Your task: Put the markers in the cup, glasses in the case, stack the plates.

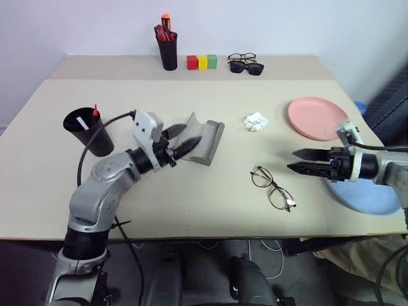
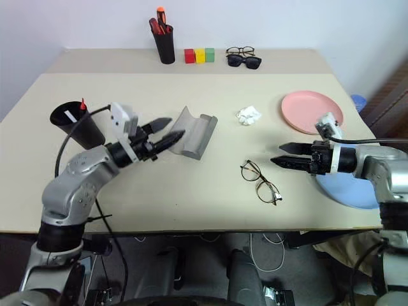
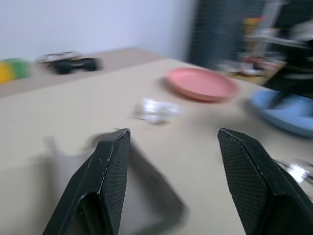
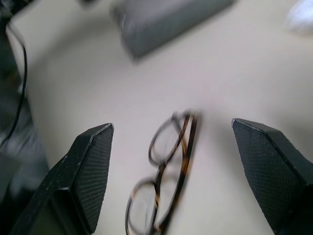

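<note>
Left end effector (image 1: 183, 141) raised, pointing roughly level, forward and rightward, fingers parted, nothing between them. Right end effector (image 1: 299, 160) points leftward, slightly down, fingers spread, empty.

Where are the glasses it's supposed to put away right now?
In the head views the glasses lie folded on the table, toward its front on the robot's right, just left of the open right gripper and in front of the crumpled paper.

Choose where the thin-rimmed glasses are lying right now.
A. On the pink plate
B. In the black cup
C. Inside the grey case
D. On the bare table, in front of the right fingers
D: the glasses lie on the table, apart from the open grey case.
</note>
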Robot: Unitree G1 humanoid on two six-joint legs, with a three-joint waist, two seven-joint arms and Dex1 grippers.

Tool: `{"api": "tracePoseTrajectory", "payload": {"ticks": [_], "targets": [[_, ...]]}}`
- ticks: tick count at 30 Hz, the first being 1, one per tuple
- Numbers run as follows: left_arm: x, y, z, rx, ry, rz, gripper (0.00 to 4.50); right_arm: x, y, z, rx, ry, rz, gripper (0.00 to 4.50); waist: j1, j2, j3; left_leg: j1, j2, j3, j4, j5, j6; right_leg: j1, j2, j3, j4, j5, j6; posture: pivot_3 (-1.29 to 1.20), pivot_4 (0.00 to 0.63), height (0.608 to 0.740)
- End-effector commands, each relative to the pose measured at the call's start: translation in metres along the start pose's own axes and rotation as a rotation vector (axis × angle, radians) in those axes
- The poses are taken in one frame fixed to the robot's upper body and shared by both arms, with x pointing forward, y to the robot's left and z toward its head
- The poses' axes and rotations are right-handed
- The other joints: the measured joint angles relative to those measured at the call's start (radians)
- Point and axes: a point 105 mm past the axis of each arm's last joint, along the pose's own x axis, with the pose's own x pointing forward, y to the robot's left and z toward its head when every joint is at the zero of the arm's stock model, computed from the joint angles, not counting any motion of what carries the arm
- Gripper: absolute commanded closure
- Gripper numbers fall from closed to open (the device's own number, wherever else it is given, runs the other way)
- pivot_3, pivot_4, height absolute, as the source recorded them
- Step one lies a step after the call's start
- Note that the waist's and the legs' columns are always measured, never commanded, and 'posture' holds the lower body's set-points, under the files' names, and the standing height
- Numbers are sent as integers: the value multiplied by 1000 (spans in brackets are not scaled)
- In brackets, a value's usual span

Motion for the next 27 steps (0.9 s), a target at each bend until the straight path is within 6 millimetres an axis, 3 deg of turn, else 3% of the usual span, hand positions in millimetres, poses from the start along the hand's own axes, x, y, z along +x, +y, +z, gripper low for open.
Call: {"api": "tracePoseTrajectory", "payload": {"ticks": [1, 6, 12, 21, 25, 27], "targets": [[23, 16, 3, -74, 46, 169, 1625, -6, 27, 18, -31, -177, -80, 571, 0, -1, 0, 0, 0, -1, 1, 0, 0, 0, 1, 0, 0, 0, 0, 0, 150, 740], [67, 25, -19, -174, 254, 318, 1625, -8, 45, 8, 9, -294, -208, 571, 2, -1, 0, -1, 0, -2, 2, 0, 0, 1, 2, 0, -1, 0, -1, 0, 150, 740], [97, 12, -34, -280, 350, 295, 1625, -9, 54, 12, 3, -323, -255, 571, -7, -1, 0, -1, 0, -2, 1, -1, 1, 0, 2, 0, -1, 0, -2, 0, 150, 740], [105, -3, -58, -289, 512, 259, 1625, -21, 57, 14, -3, -342, -298, 571, -1, -2, 0, -2, 0, -2, 0, -1, 1, 0, 2, 0, -2, -1, -2, 0, 150, 740], [112, -20, -68, -263, 560, 148, 1625, -20, 58, 11, 3, -345, -317, 571, 1, -2, 0, -2, 0, -2, 1, -1, 1, 0, 2, 0, -3, -1, -2, 0, 150, 740], [113, -25, -72, -213, 583, 95, 2169, -21, 58, 10, 8, -353, -327, 517, 0, -2, 0, -2, 0, -2, 1, -1, 1, 0, 2, 0, -3, -1, -2, 0, 150, 740]]}}
